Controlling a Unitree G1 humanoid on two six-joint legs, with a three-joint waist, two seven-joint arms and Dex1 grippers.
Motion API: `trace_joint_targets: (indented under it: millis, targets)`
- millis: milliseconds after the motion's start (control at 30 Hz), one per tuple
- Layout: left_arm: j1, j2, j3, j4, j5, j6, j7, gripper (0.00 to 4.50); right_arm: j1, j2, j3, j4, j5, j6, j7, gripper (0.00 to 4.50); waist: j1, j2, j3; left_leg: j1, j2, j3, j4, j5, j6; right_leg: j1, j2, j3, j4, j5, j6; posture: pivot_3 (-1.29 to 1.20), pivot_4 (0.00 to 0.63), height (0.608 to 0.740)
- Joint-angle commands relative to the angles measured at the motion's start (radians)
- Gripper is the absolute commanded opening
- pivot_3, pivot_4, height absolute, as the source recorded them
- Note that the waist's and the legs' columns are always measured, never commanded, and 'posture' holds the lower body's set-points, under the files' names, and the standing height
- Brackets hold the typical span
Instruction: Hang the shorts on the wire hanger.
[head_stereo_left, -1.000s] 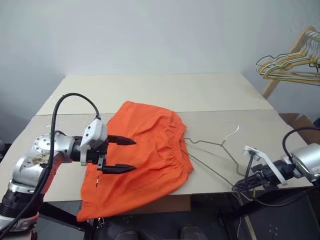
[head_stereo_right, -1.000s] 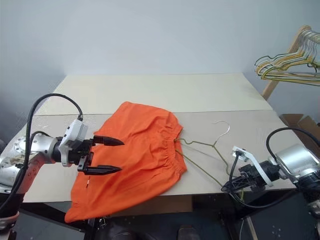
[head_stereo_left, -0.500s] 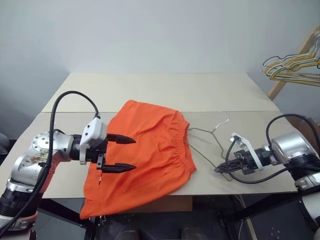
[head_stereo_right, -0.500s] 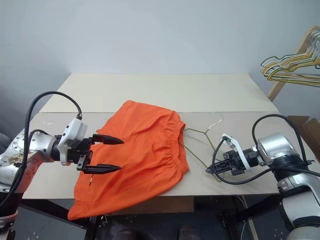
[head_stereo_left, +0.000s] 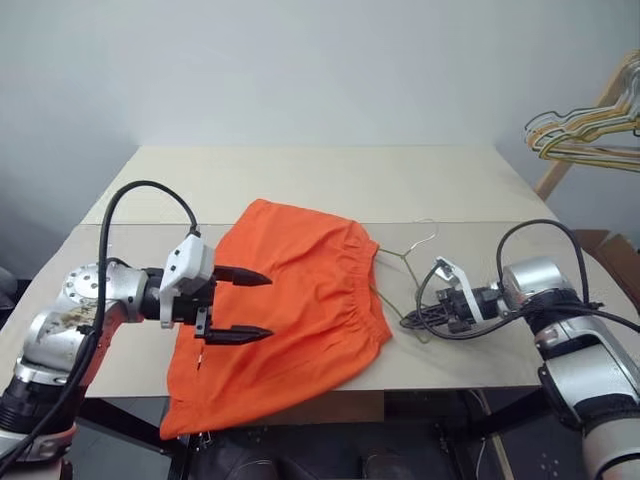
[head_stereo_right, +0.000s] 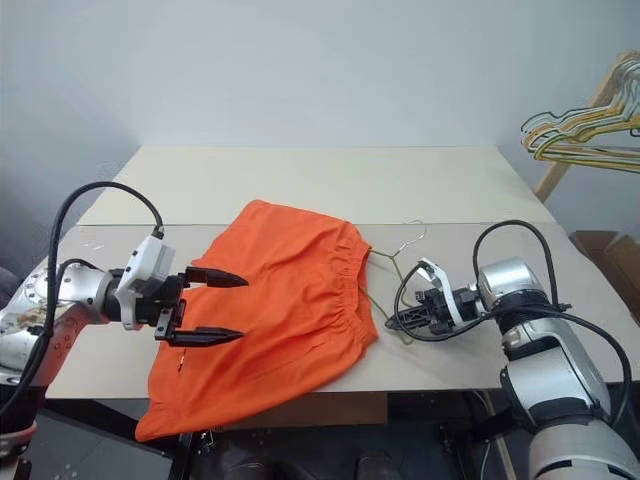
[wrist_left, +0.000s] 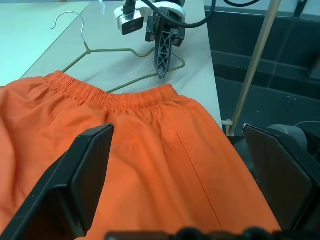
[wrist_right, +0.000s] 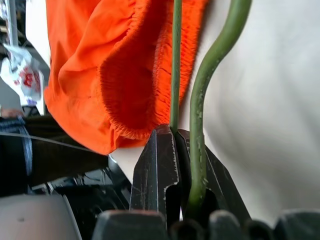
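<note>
The orange shorts (head_stereo_left: 290, 300) lie flat on the table, with the gathered waistband (wrist_left: 115, 97) facing right and one leg hanging over the front edge. My left gripper (head_stereo_left: 262, 305) hovers open over the shorts' left half, with nothing between its fingers. The wire hanger (wrist_left: 110, 50) lies mostly on the table just right of the waistband, its hook (head_stereo_left: 427, 233) pointing away. My right gripper (head_stereo_left: 410, 322) is shut on the hanger's lower wire (wrist_right: 197, 125), close to the waistband. The hanger's far corner is inside the waistband.
The beige table (head_stereo_left: 330, 180) runs far back behind the shorts. A wooden rack with a bunch of yellowish and grey hangers (head_stereo_left: 585, 135) stands off the table at the back right. The table's front edge (head_stereo_left: 450, 362) runs just below my right gripper.
My right gripper has slid left across the table with the hanger, pushing it further into the shorts' waistband. The left gripper has stayed where it was, open.
</note>
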Motion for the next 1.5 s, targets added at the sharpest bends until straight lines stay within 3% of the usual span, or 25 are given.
trace_joint_targets:
  millis: [33,267,433,567,667,900,1033,1267,1500]
  targets:
    - [-0.014,0.011,0.016,-0.027,-0.006,-0.013,0.0,4.48,-0.047,0.012,-0.063,0.02,-0.013,-0.039,-0.027,0.0,-0.003,0.0,0.0,0.0,0.0,0.0,0.0,0.0,0.0,0.0,0.0,0.0,0.0,0.0,0.0,-0.01,0.0,0.74]
    - [-0.031,0.014,0.013,0.001,0.002,-0.022,-0.015,4.48,-0.056,-0.04,-0.165,-0.152,-0.003,-0.042,-0.103,0.0,-0.002,0.0,0.0,-0.001,0.0,0.0,0.0,0.0,0.0,-0.002,0.0,0.0,0.0,0.0,0.0,-0.04,0.0,0.74]
    - [-0.09,-0.001,-0.017,0.05,0.022,-0.038,-0.037,4.48,-0.006,-0.031,-0.195,-0.508,-0.003,-0.066,-0.225,0.0,-0.009,0.001,0.0,-0.004,0.0,0.0,0.0,0.0,0.0,-0.005,0.0,0.001,0.001,0.0,0.0,-0.07,0.0,0.74]
    - [-0.173,0.003,-0.026,0.134,0.054,-0.076,-0.067,4.48,0.056,-0.042,-0.143,-0.743,-0.063,-0.176,-0.302,0.0,-0.022,0.001,0.0,-0.005,0.0,0.0,0.0,0.0,0.0,-0.005,0.0,0.0,0.001,0.0,0.0,-0.08,0.0,0.74]
    - [-0.319,0.048,0.003,0.275,0.066,-0.103,-0.125,4.48,0.092,-0.073,-0.067,-0.887,-0.128,-0.289,-0.312,0.0,-0.028,0.001,0.0,-0.005,0.0,0.0,0.0,0.0,0.0,-0.006,0.0,0.0,0.0,0.0,0.0,-0.1,0.0,0.74]
    - [-0.559,0.093,-0.05,0.527,0.152,-0.234,-0.29,4.48,0.109,-0.08,0.004,-0.962,-0.185,-0.388,-0.307,0.0,-0.056,0.001,0.0,-0.006,0.0,0.0,0.001,0.0,-0.001,-0.006,0.0,0.0,0.0,0.0,0.001,-0.1,0.0,0.74]
    - [-0.666,0.096,-0.172,0.708,0.232,-0.388,-0.306,4.48,0.097,-0.077,0.022,-0.982,-0.191,-0.396,-0.287,0.0,-0.057,0.001,0.0,-0.005,0.0,0.0,0.001,0.001,-0.001,-0.006,0.0,0.0,0.001,0.0,0.0,-0.1,0.0,0.74]
    - [-0.815,0.001,-0.346,0.95,0.327,-0.572,-0.306,4.48,0.056,-0.097,0.057,-1.023,-0.202,-0.371,-0.243,0.0,-0.057,0.001,0.0,-0.007,0.0,0.0,0.002,0.0,0.0,-0.007,0.0,-0.001,0.001,0.0,0.001,-0.12,0.0,0.74]
    - [-0.842,-0.049,-0.476,1.009,0.332,-0.637,-0.306,4.48,0.037,-0.108,0.081,-1.052,-0.209,-0.342,-0.226,0.0,-0.075,0.001,0.0,-0.008,0.0,0.0,0.002,0.0,0.0,-0.008,0.0,0.0,0.001,0.0,0.001,-0.13,0.0,0.74]
